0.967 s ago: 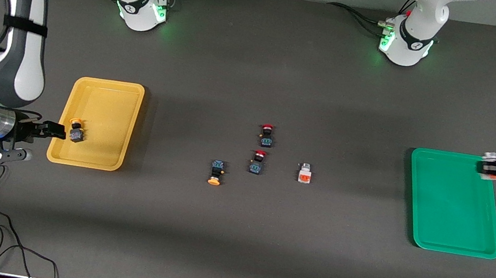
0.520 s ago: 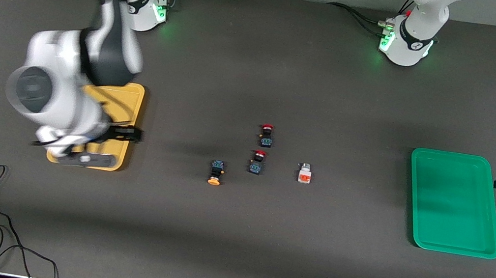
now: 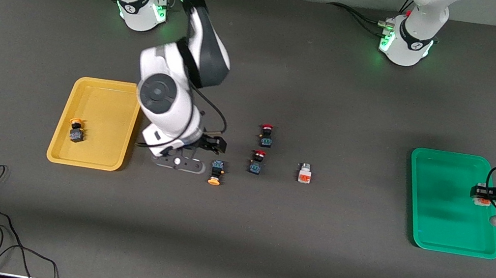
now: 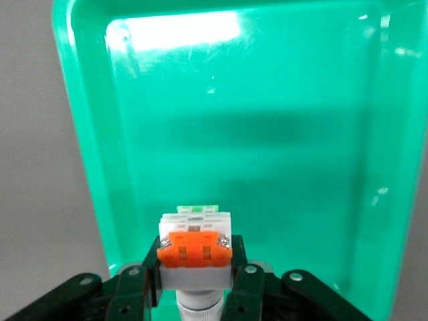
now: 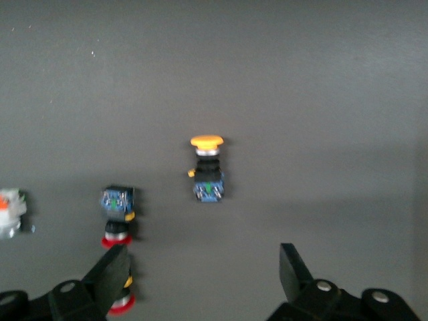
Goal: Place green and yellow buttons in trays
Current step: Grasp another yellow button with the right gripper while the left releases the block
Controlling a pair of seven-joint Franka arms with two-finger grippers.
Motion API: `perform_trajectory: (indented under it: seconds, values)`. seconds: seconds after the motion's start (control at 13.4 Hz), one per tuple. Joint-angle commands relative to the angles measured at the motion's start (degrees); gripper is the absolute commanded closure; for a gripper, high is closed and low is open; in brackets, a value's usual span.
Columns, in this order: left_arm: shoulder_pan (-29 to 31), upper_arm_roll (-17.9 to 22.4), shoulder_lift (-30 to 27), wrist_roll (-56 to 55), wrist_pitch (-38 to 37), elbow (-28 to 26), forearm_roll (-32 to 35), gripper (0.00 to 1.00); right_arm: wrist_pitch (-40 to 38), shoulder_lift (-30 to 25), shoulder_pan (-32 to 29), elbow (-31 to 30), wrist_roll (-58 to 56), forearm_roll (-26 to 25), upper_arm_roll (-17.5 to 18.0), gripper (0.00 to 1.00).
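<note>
A: What is changing right now?

B: The right arm is swinging away from the shallow yellow plastic tray [image 3: 98, 155], where one orange-capped switch on a black-and-blue body [image 3: 76, 130] is now lying released near the rim toward the right arm's end of the desk. The right claw [image 3: 213, 145] is arriving with its fingers spread wide and empty over the second orange-capped black-and-blue switch [image 3: 216, 172], which is lying on its side on the dark grey matte desk [image 3: 260, 250].

A: And the left arm?

B: It is coming back in over the glossy green plastic tray [image 3: 436, 241]. The left claw [image 3: 483, 192] is clenched on a white blocky switch with an orange face [image 4: 195, 244], hanging above the tray's smooth floor near the rim at the left arm's end. So one piece looks delivered, one about to be dropped, I judge.

A: What is left on the desk?

B: A second white block with an orange face and silvery top [image 3: 304, 173], and two red-capped black-and-blue switches [image 3: 266, 135] [image 3: 257, 161] lying between it and the orange-capped one. Both trays are rounded at the corners with raised rims; the switches are small, hard and angular with domed caps.
</note>
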Motion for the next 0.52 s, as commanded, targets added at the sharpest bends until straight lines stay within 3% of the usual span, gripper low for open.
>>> perform_trajectory:
  seconds: [0.0,0.37,0.45]
  values:
    - [1.8,-0.6,3.6,0.9,4.6,-0.1,0.9,1.0,4.5,7.0,0.5,2.2,2.5,1.7,-0.5,0.0]
    - [1.8,0.1,7.4,1.0,10.4,0.0,1.0,1.0,13.4,15.0,0.5,2.1,2.7,4.7,1.4,0.0]
    - [1.8,0.1,7.4,1.0,10.4,-0.1,1.0,0.37,15.0,16.2,0.3,2.2,2.8,4.8,1.5,0.0]
